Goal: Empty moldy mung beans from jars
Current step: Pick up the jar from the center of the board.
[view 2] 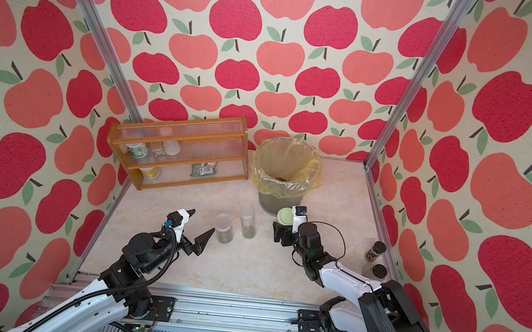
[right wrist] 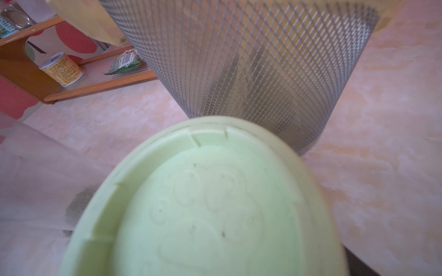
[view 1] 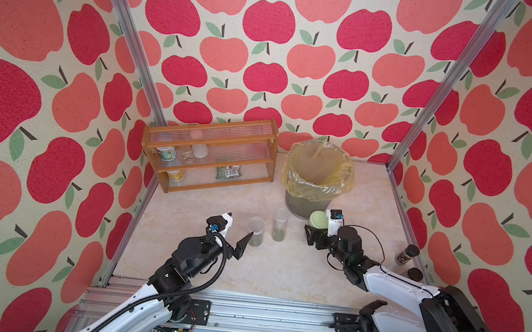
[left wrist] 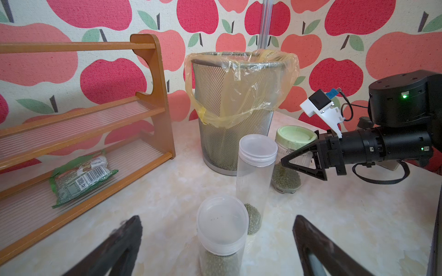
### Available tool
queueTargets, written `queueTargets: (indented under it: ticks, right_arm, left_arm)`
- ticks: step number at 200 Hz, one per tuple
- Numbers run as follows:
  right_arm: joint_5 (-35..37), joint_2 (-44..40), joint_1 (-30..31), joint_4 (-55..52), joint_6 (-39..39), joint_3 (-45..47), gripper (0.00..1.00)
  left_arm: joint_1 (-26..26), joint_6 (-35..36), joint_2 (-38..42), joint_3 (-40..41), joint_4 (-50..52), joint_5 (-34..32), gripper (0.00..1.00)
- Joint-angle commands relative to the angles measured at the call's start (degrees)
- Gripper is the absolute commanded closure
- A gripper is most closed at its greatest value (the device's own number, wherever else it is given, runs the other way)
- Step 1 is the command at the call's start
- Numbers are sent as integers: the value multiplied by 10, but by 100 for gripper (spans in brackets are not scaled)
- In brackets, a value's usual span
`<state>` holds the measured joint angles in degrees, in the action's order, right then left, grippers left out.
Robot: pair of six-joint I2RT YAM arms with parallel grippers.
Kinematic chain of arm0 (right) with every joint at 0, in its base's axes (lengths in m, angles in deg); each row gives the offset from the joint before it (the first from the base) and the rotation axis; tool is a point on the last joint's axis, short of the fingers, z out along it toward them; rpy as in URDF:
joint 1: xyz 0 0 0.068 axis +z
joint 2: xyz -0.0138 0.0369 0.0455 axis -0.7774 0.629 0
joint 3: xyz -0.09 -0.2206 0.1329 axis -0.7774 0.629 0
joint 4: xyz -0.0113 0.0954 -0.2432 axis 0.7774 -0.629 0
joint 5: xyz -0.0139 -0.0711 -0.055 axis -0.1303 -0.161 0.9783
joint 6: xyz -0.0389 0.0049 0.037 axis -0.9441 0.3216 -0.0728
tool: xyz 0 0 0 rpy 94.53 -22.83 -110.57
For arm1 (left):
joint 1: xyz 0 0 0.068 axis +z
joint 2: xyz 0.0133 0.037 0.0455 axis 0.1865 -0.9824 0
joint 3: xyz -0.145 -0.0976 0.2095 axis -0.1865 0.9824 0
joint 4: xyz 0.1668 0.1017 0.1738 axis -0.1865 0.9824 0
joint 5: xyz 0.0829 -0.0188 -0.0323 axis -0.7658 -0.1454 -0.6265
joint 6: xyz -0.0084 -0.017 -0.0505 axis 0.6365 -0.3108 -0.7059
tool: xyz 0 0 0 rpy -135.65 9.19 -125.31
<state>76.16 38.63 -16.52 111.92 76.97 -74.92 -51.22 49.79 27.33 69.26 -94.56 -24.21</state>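
As mung beans (left wrist: 285, 178) are seen in all three jars (left wrist: 254, 181), emptying is judged pending — left gripper (view 1: 239, 225) spread empty, right gripper (view 1: 317, 230) around the green-lidded jar (left wrist: 296, 137), grip unclear.

White-and-black arms (view 1: 131, 305), black ribbed cables (view 1: 222, 265), triangular black jaws, white camera mounts (view 1: 224, 220)

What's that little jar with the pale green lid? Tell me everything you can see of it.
The green-lidded jar is clear, ribbed and round-shouldered, its pale green lid closed. Mung beans fill its lower part. It stands upright on the table before the mesh bin. The right gripper straddles it; contact cannot be told.
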Motion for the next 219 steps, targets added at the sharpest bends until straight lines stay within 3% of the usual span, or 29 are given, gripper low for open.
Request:
queueTargets:
  ticks: [1,40,111,177,219]
  right_arm:
    - [8,12,6,26,11,-10,18]
    - [2,13,10,35,6,-13,31]
    - [-2,-21,23,18,-4,-5,39]
    - [-58,-172,45,-99,9,1,43]
    - [-75,-300,49,-228,9,-55,43]
  left_arm:
    - [4,-12,-6,4,-14,0,0]
    - [5,-7,-14,5,-17,3,0]
    - [5,-6,-39,1,-23,28,0]
    - [5,-21,-81,-41,-3,60,0]
    - [0,-36,-120,-109,10,119,0]
